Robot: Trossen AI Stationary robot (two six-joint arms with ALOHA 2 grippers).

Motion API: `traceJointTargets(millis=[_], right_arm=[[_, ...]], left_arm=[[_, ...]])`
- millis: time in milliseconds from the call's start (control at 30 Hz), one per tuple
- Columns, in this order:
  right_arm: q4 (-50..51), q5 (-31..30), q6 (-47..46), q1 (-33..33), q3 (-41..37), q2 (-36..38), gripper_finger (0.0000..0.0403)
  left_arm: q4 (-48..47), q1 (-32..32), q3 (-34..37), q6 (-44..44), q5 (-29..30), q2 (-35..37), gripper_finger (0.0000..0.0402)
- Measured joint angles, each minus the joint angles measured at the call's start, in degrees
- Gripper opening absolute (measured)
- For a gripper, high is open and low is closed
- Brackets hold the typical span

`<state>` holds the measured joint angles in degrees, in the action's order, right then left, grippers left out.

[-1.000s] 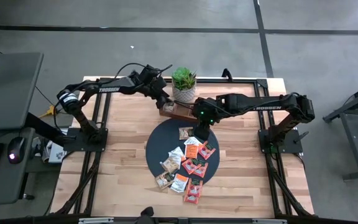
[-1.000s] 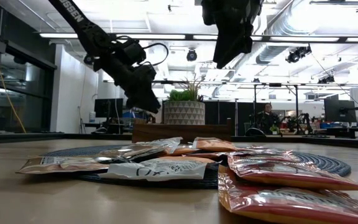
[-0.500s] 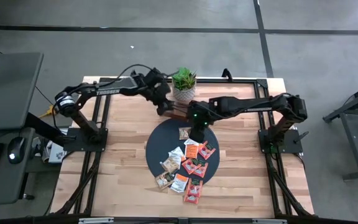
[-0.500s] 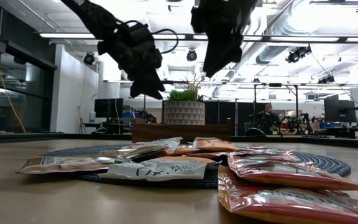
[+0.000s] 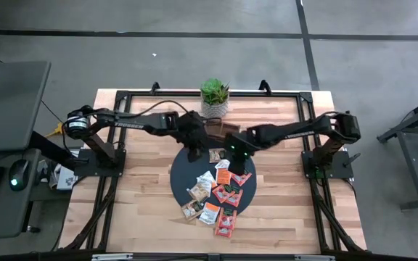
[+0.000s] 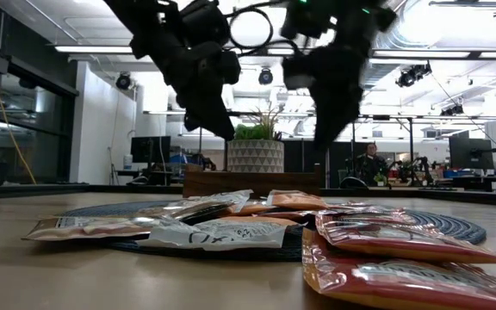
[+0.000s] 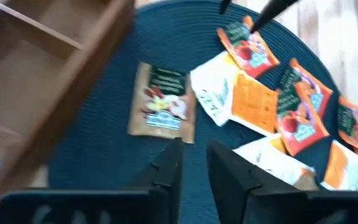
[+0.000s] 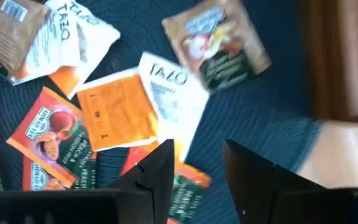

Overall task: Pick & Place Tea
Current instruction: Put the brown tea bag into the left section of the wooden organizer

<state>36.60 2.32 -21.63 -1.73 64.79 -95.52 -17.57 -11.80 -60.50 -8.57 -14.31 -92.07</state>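
Several small tea sachets, orange-red, tan-brown and white, lie flat on the dark round mat. One tan-brown sachet lies apart at the mat's far side; it also shows in the left wrist view and the right wrist view. My left gripper hovers nearly closed and empty over the mat's far left part, just left of that sachet. My right gripper hovers open and empty just right of it, above a white sachet and an orange one.
The brown wooden compartment tray stands just beyond the mat, behind both grippers. A potted plant stands at the table's far edge. Bare wooden table lies left and right of the mat. Both arms meet closely over the mat's far side.
My left gripper has moved from above the tray toward the table's near edge, out over the mat's far left part. My right gripper has come down over the mat's far side. The sachets have not moved.
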Motion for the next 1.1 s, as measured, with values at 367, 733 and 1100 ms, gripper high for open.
traceJointTargets(millis=[367,733,1100], right_arm=[[-20.8,2.4,-11.0,3.8,-14.0,5.2,0.0133],[-22.9,-6.8,-13.3,4.0,-14.1,5.2,0.0133],[-22.9,-14.4,-29.3,3.8,-14.1,5.2,0.0133]], left_arm=[[9.4,0.2,4.4,-5.6,0.1,0.0,0.0002],[18.7,0.7,4.9,-13.6,-0.4,-6.0,0.0],[21.1,2.2,5.1,-21.9,-1.7,-12.3,0.0]])
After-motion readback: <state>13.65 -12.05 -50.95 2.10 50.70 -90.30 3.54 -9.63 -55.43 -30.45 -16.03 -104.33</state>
